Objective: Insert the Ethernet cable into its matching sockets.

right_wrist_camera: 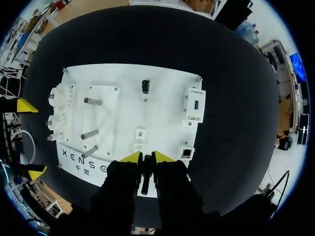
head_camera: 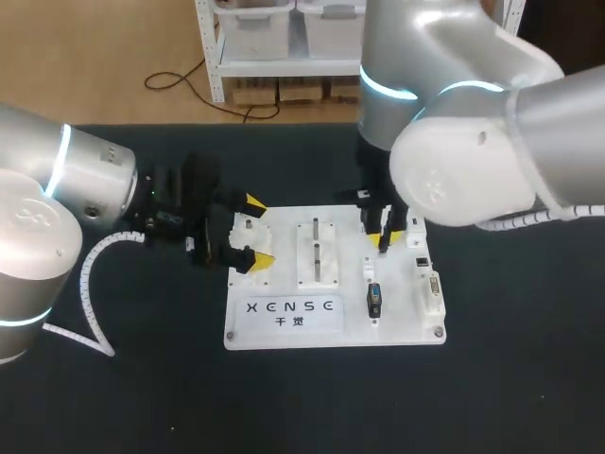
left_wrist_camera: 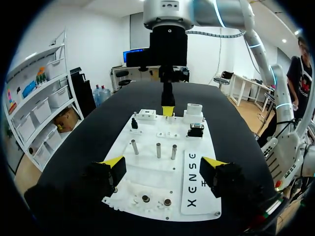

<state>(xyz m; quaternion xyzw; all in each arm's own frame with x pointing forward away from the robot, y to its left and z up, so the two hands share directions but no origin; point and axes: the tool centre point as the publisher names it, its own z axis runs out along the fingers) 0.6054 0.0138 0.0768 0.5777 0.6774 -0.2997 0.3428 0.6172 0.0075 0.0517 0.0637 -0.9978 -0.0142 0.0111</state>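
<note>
A white socket board lies mid-table. My right gripper hangs over the board's right half, shut on the black Ethernet cable, which stands upright between the yellow tips. Just ahead of and beside those tips is a small white block with a dark square socket. From the left wrist, the right gripper is at the board's far end. My left gripper stands open, its fingers wide apart over the board's left edge, with nothing held.
The board also carries three metal posts, a white block with a blue port and a black plug standing upright. A dark connector sits beside the printed label. Black tabletop surrounds the board.
</note>
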